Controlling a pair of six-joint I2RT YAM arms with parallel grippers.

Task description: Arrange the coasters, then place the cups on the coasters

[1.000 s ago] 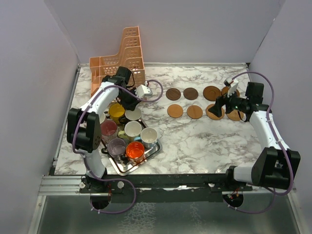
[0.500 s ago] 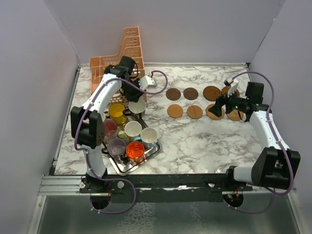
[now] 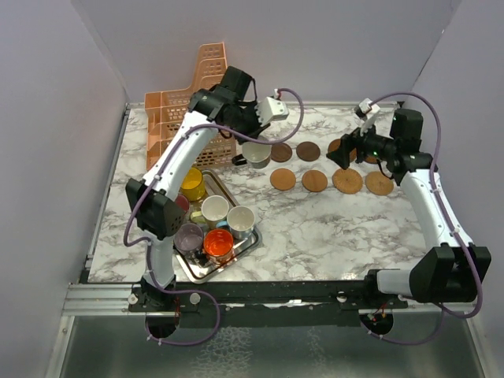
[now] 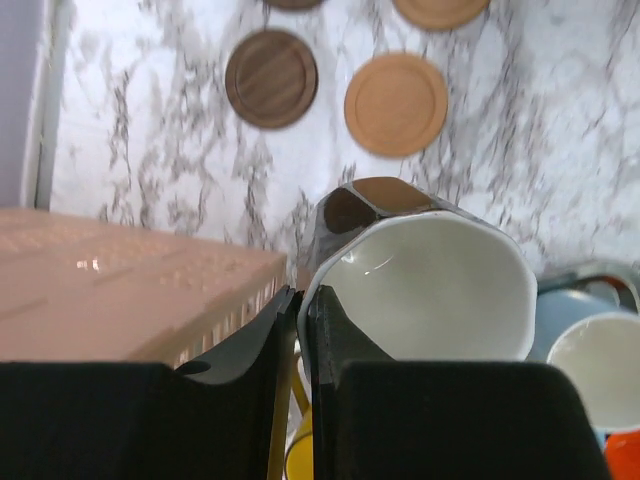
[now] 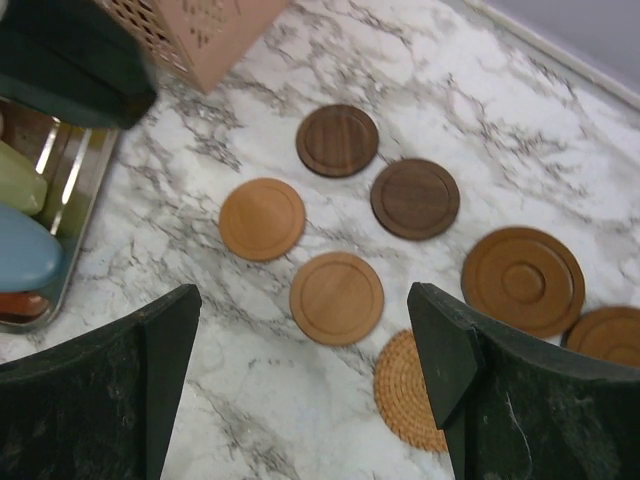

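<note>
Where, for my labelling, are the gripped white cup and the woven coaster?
gripped white cup (image 4: 430, 295), left wrist view, on its inner wall.
woven coaster (image 5: 405, 395), right wrist view, on its visible middle.

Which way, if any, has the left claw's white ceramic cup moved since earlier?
Yes: the white cup went right and farther, off the silver metal tray, toward the dark brown wooden coaster.

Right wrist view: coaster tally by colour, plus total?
Dark brown coasters: 2
Plain tan coasters: 2
Woven coaster: 1
Mid-brown coasters: 2, one cut off at the right edge
Total: 7
</note>
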